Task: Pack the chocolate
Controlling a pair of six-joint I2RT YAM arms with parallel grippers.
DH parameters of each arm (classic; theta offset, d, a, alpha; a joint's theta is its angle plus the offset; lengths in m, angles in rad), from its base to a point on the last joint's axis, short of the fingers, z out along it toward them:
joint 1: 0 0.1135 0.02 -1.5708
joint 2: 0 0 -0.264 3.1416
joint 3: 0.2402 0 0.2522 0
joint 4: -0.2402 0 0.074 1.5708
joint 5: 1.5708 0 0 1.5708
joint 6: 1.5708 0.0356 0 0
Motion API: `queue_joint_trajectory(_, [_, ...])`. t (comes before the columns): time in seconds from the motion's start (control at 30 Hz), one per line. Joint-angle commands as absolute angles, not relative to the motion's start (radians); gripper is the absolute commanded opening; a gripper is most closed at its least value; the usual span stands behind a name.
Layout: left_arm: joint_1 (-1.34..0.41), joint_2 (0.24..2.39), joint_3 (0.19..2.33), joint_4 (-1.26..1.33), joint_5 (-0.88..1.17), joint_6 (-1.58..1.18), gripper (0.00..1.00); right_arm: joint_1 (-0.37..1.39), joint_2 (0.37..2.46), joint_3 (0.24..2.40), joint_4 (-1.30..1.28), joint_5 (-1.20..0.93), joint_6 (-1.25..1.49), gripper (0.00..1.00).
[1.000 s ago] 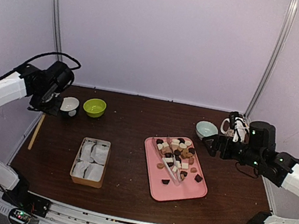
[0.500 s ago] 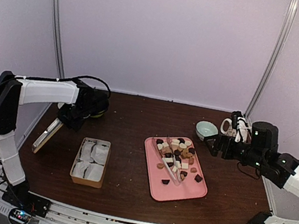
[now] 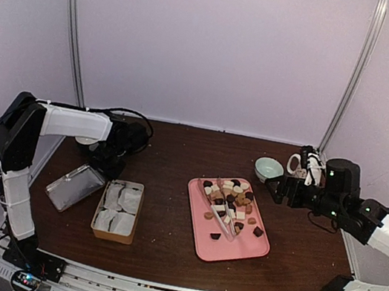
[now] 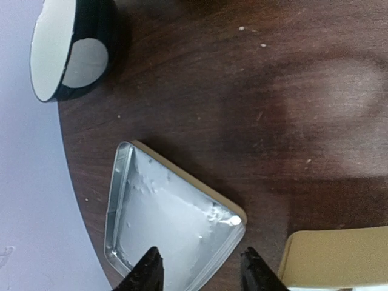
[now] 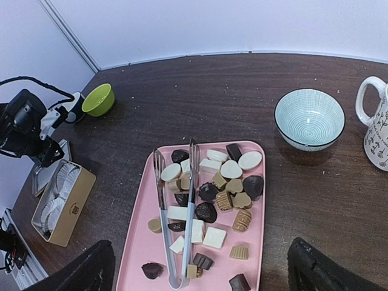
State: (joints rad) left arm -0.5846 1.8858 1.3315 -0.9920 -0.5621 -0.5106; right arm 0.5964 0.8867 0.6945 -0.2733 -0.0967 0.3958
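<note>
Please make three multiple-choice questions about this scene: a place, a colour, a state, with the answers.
1. Where do the clear tongs lie?
A. on the floor
B. on the pink tray
C. on the bare table
2. What colour is the bowl beside the mug?
A. red
B. yellow
C. light blue
3. The tan box is:
A. open, its lid beside it
B. shut
C. tipped over
Answers: 1 B, they rest among the chocolate; 2 C, its inside is pale blue; 3 A, the lid lies flat on the table next to it.
</note>
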Motion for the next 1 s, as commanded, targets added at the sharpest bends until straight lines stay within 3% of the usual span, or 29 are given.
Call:
queue_joint_trajectory(0.0, [-0.588,1.854,1.306,-0.916,-0.454,-0.489,0.47,0.603,0.915,0.697,-0.281,-0.087,0.403,1.00])
queue_joint_trajectory(0.13, [-0.593,1.744,1.227,-0.888,-0.394,-0.510,0.51,0.603,0.923,0.697,-0.287,-0.092,0.405,1.00])
queue_joint_trajectory(0.37, [-0.595,1.433,1.004,-0.802,-0.259,-0.564,0.48,0.606,0.929,0.699,-0.290,-0.083,0.400,1.00])
queue_joint_trajectory(0.53, [-0.595,1.280,0.871,-0.684,-0.041,-0.585,0.50,0.610,0.947,0.708,-0.296,-0.089,0.396,1.00])
queue_joint_trajectory(0.63, [-0.596,1.267,0.825,-0.662,-0.022,-0.602,0.32,0.611,0.954,0.708,-0.294,-0.095,0.405,1.00])
queue_joint_trajectory(0.97, [-0.595,1.302,0.688,-0.519,0.044,-0.657,0.28,0.614,0.953,0.713,-0.289,-0.096,0.408,1.00])
